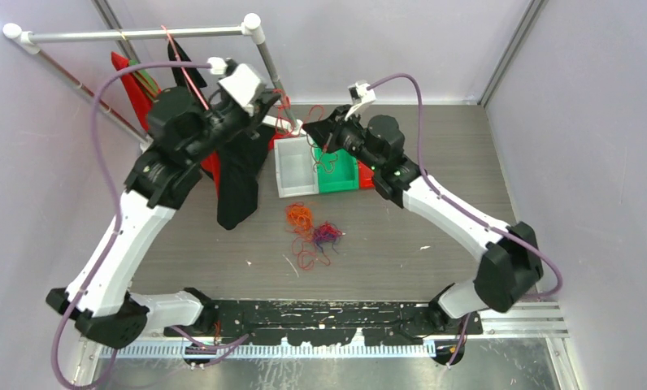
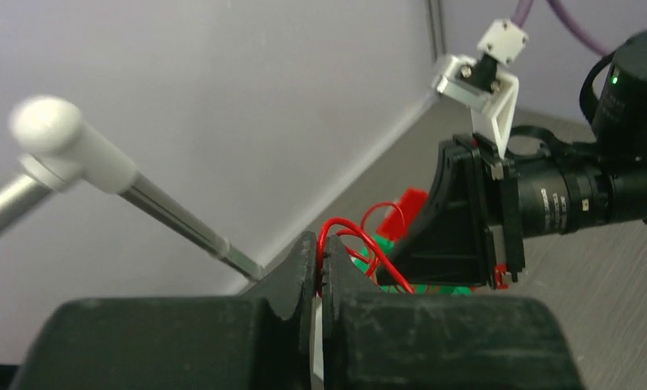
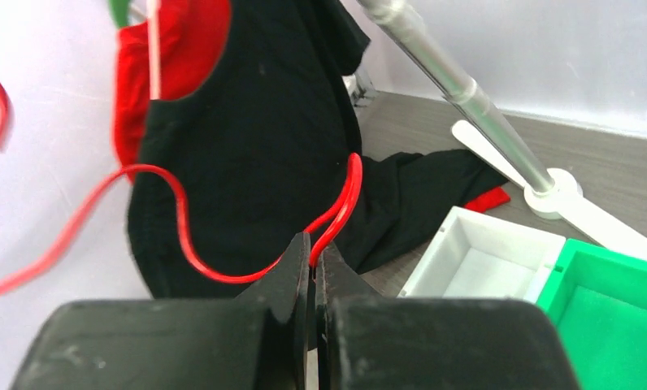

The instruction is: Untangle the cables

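Left arm [image 1: 129, 240] and right arm [image 1: 446, 207]: white link shells, black joint housings. Purple harness cable [image 2: 521, 10] along each. White wrist camera bracket [image 2: 499, 110]. Green LED [image 2: 612, 80]. End effector fingers [image 3: 434, 341] black, scuffed.

Left tool [image 2: 320, 252] and right tool [image 3: 312, 250], jaws together.

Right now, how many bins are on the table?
2 clearly: a white bin at centre back, a green bin against its right. A red edge beyond may be a third, partly hidden.

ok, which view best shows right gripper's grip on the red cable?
Right wrist: red cable pinched in shut right gripper, close up. Top external shows thin strands only; left wrist sees that gripper side-on, pinch unclear.
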